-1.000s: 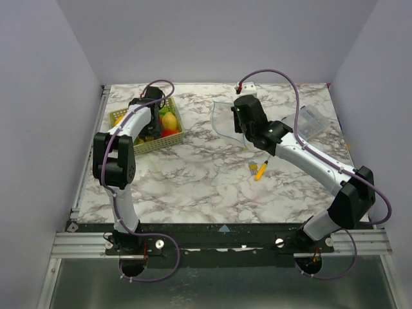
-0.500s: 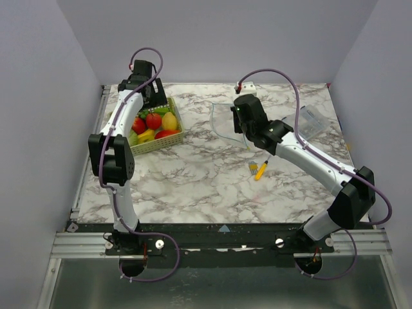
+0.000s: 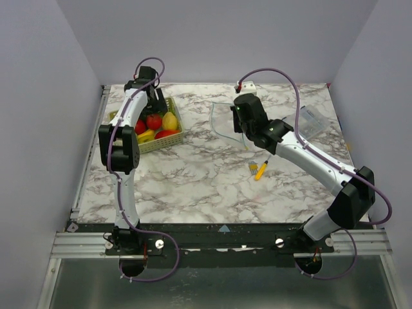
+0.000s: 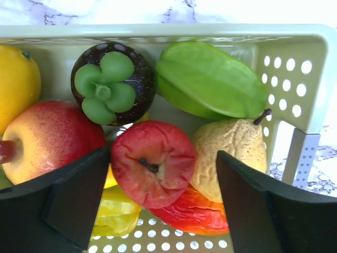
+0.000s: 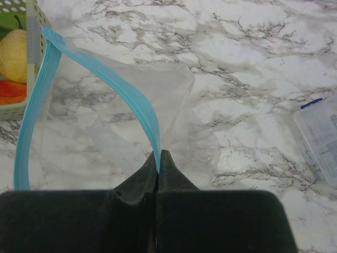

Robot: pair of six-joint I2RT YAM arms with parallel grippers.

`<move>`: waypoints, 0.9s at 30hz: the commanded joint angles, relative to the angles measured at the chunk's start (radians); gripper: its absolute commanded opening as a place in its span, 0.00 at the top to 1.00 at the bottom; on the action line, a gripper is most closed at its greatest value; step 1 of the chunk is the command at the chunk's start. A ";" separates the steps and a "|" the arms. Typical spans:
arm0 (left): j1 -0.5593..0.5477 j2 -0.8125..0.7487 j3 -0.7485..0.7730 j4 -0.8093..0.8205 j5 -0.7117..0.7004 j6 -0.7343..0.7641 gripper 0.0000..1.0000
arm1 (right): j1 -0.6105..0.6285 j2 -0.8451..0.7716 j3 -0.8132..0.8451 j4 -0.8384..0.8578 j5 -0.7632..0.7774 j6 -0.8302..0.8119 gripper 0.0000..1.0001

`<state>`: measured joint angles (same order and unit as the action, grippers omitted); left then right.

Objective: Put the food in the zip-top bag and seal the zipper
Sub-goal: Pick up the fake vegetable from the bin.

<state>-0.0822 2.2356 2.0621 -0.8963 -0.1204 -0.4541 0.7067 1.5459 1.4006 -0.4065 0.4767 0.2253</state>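
Hovering over the pale green perforated plastic basket (image 4: 158,30) near the far left corner of the marble-patterned table (image 3: 206,187), the left gripper (image 4: 162,158) holds its fingers spread wide on either side of a small glossy red toy apple (image 4: 152,168), gripping nothing. The food lies packed in that basket, with a green starfruit (image 4: 210,79), a dark mangosteen (image 4: 113,81) and a tan pear (image 4: 231,153) crowding the apple.

These toys look light, hard and slippery, so I judge the apple best taken across its round middle, the fingers sliding into the narrow gaps beside it. The pear sits close on one side and may get nudged.

The right gripper (image 5: 159,158) is pressed together on the light-blue zipper (image 5: 113,79) of the clear soft zip-top bag (image 5: 105,126), which lies toward the far middle of the table, its mouth reaching almost to the basket's corner. The film looks limp and likely to sag; the stiffer strip is the sensible hold, and it arches the mouth open.

The path from basket to mouth is short and unobstructed. A thin yellow stick (image 3: 260,170) and a clear plastic box (image 3: 312,121) lie toward the right edge, off that path.
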 commanded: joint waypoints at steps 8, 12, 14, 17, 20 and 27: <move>0.000 -0.085 -0.070 -0.003 -0.008 0.008 0.61 | -0.004 0.004 0.017 -0.004 -0.049 0.035 1.00; -0.001 -0.120 -0.086 -0.015 0.001 0.008 0.73 | -0.005 0.002 0.018 -0.006 -0.052 0.040 1.00; 0.000 -0.166 -0.099 -0.019 0.010 0.008 0.73 | -0.004 0.002 0.017 -0.008 -0.046 0.043 1.00; -0.001 -0.270 -0.130 -0.020 0.087 -0.002 0.74 | -0.005 0.002 0.017 -0.007 -0.045 0.055 1.00; -0.010 -0.416 -0.222 0.035 0.276 -0.028 0.74 | -0.004 0.005 0.021 -0.005 -0.065 0.066 1.00; -0.102 -0.812 -0.591 0.424 0.754 -0.163 0.70 | -0.005 0.018 0.034 -0.002 -0.119 0.105 1.00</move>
<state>-0.1162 1.5967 1.6199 -0.7380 0.2745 -0.5186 0.7067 1.5486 1.4021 -0.4057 0.4095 0.2958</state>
